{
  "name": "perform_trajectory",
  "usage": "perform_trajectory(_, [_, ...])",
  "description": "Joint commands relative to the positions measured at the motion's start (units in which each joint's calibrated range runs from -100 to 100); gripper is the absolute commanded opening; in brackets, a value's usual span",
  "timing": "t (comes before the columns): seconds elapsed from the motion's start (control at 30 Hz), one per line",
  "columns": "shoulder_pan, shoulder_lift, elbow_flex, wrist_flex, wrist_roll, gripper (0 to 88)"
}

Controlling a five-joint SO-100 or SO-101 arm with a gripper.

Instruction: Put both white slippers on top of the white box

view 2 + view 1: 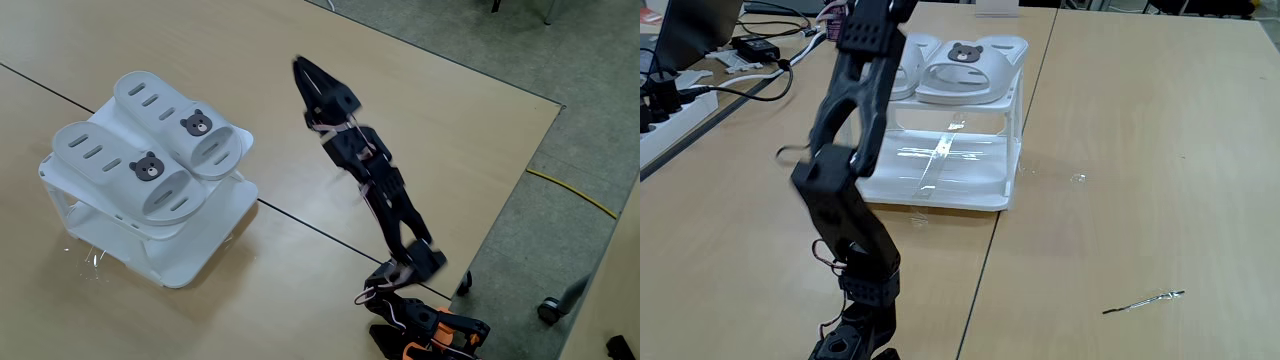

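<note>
Both white slippers lie side by side on the flat top of the white box [205,240], bear badges facing up. In a fixed view from above, one slipper [170,115] is the farther one and the other slipper [110,165] the nearer. My gripper [303,70] hangs in the air to their right, well apart from them, its fingers together on nothing. In the low fixed view one slipper [975,75] shows whole on the white box [950,150]. The other slipper [912,62] is partly hidden behind my black arm [845,150], whose top runs out of the picture.
A power strip [670,105], a black adapter [758,47] and cables crowd the table's left side. A thin metal strip [1143,300] lies at the front right. From above, the table's edge runs down the right, with a yellow cable [575,190] on the floor beyond.
</note>
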Motion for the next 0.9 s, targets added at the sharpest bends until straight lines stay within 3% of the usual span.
perform_trajectory(0.0, [0.05,-16.9,32.93,-25.1,0.42,0.7])
perform_trajectory(0.17, [0.05,-28.51,67.93,-75.75,0.42,0.7])
perform_trajectory(0.33, [0.05,-40.96,91.29,-100.08,0.42,0.7])
perform_trajectory(0.57, [-9.65,-59.39,106.09,-104.31,0.42,0.7])
perform_trajectory(0.7, [-10.47,-69.74,111.23,-104.31,0.42,0.7])
perform_trajectory(0.87, [-10.96,-70.58,111.05,-110.0,0.42,0.7])
